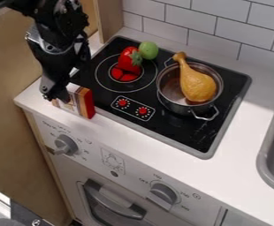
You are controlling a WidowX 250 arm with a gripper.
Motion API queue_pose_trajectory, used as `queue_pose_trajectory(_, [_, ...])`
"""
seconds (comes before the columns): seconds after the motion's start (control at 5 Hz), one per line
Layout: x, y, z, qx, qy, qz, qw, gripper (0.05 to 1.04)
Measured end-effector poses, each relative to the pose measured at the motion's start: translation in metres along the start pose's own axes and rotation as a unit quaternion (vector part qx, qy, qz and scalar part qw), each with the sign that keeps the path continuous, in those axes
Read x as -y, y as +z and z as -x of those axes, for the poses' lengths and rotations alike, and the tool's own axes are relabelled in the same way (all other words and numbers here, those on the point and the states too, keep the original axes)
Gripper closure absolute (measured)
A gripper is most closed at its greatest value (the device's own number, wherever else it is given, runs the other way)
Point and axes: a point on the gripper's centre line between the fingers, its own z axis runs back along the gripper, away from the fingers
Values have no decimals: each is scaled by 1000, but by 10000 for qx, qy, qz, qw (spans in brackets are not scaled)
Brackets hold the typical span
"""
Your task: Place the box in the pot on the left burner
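Box seen right at the gripper [58, 92], upright on the counter [38, 95].
Whether the box [79, 102] is gripped cannot be told. Rightward of the gripper, the left burner [124, 77] is partly covered by a red vegetable [128, 59], with a green one [148, 50] beside it; farther right, a drumstick [197, 84] is held tilted in the metal pot [175, 102].

Narrow gap between red toy [129, 59] and pot [176, 107]; drumstick [197, 86] obstructs pot opening.
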Motion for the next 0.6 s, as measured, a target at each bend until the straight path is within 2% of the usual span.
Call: queue_pose_trajectory(0.6, [-7, -17, -1, 95, -106, -23, 9999, 85])
